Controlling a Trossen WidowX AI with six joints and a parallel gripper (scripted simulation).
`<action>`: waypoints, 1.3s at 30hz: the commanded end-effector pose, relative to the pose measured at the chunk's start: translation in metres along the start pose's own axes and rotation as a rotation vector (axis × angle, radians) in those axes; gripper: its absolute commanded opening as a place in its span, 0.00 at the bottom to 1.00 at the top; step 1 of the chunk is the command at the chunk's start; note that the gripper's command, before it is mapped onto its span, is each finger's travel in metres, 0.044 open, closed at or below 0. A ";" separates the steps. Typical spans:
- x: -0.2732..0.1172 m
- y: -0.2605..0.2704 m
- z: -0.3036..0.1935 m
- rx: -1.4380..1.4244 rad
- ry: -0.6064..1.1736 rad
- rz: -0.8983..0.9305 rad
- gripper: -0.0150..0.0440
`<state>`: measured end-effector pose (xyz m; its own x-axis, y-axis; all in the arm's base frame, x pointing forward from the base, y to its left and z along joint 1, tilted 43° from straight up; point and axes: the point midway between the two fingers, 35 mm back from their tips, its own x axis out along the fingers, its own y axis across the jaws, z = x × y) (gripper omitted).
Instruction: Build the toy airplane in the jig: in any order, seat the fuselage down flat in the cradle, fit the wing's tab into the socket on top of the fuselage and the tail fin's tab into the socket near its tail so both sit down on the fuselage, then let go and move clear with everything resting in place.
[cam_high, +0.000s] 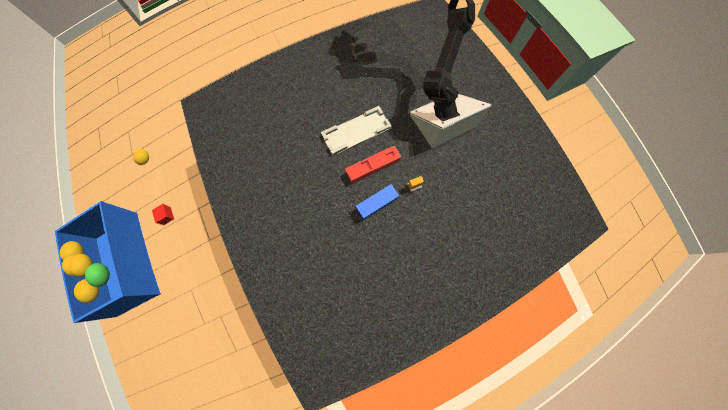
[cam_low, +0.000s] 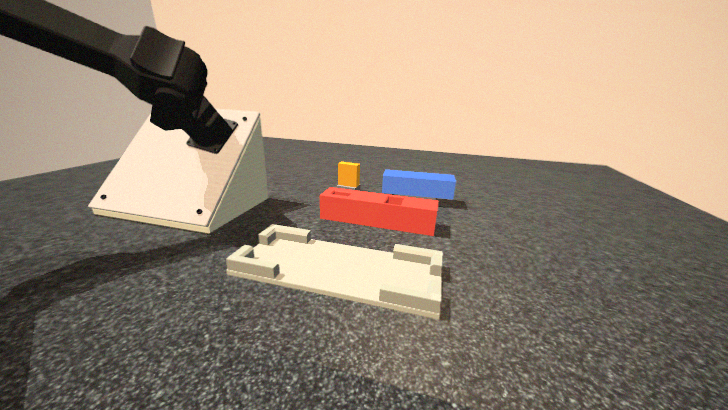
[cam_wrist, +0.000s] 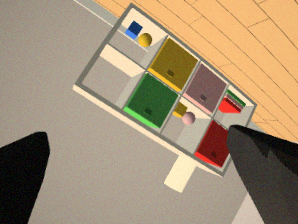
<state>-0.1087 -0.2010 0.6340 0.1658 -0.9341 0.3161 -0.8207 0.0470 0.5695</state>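
The cream cradle (cam_high: 356, 132) (cam_low: 331, 264) lies on the dark mat with raised corner walls and nothing in it. The red fuselage (cam_high: 380, 161) (cam_low: 376, 212) lies beside it on the mat, its two sockets facing up and empty. The blue wing (cam_high: 376, 201) (cam_low: 418, 185) lies beyond the fuselage; its tab cannot be made out. The orange tail fin (cam_high: 416, 180) (cam_low: 348, 174) stands near the wing's end, with a pale piece under it. My gripper (cam_wrist: 139, 138) is open and empty, raised far from the parts; it is out of frame in the exterior view.
The arm's wedge-shaped base (cam_high: 435, 133) (cam_low: 152, 178) stands close to the cradle and fuselage. A green cabinet (cam_high: 598, 25) is beyond the mat's edge. A blue bin (cam_high: 129, 249) with balls, a red cube (cam_high: 163, 214) and a yellow ball (cam_high: 141, 156) are off the mat. The wrist view shows a shelf (cam_wrist: 125, 114).
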 end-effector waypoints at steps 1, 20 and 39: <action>0.000 0.000 0.000 0.000 0.000 0.000 0.98; -0.041 -0.116 -0.158 -0.601 0.338 0.036 1.00; -0.146 -0.316 -0.261 -1.079 0.814 -0.023 1.00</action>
<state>0.2251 -0.0158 0.6346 0.6768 -0.5467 0.4929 -0.1202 0.5786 0.8067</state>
